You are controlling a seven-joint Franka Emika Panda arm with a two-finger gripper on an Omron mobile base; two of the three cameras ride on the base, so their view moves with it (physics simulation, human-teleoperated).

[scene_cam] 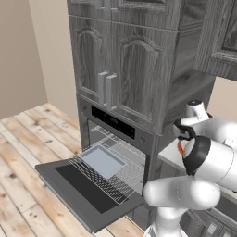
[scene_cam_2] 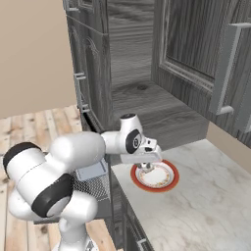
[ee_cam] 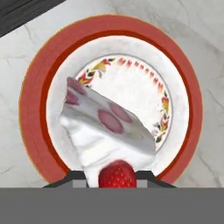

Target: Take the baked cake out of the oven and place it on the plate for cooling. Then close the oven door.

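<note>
Cake slice held over the plate, ready for release.

In the hand view, your fingers (ee_cam: 114, 178) are clamped on the white wedge-shaped cake slice with red strawberry (ee_cam: 107, 131), centred above the round red-rimmed plate with cream patterned centre (ee_cam: 35, 109) on the pale marble surface (ee_cam: 205, 52), so a release should land it there. At lower left of the left base view, the dark grey oven door with black glass window (scene_cam: 85, 187) lies open; closing remains.

- The plate (scene_cam: 180, 147) shows as a red sliver behind the arm in the left base view.
- The cake (ee_cam: 105, 131) sits between the pincer (ee_cam: 109, 177) fingertips; its lower tip is cut off.
</note>
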